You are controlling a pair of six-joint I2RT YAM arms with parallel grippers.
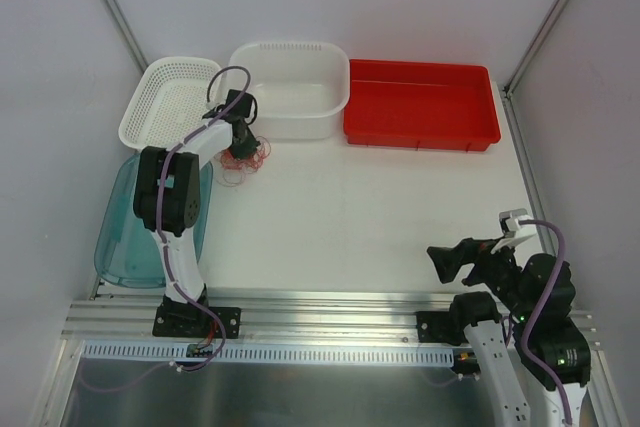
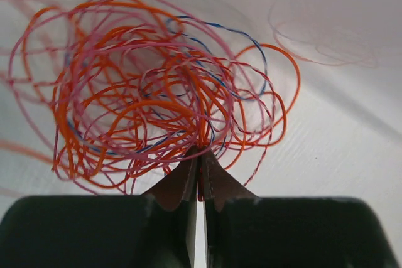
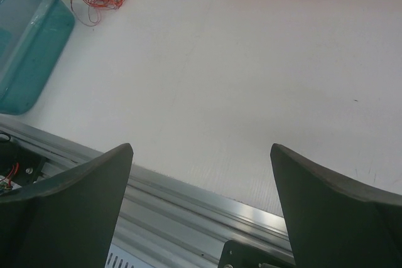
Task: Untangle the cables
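1. The left hand (image 2: 200,158) is squeezed fully shut. Its tips pinch what looks like a few strands at the near edge of the cables (image 2: 157,92), though I can't tell exactly how many are caught.
2. The cables are one curly orange-and-pink wad lying on the worktop (image 1: 380,207). It sits just in front of the white tub (image 1: 290,87) and the mesh basket (image 1: 165,97), not far from the teal bin (image 1: 120,237).
3. The right hand (image 3: 201,149) is spread wide with nothing in it. It's parked at the near right corner, well apart from the wad.
4. Biggest worry: nothing is pinning the rest of the wad down. A pull from here would probably drag the whole clump along instead of teasing one wire out.
5. If several strands are in that pinch, lifting could cinch the loops into a tighter knot.
6. These wires are thread-thin, so they could also slide out of the tips mid-pull.
7. The tub wall is close, so a loose loop could hook over its rim.
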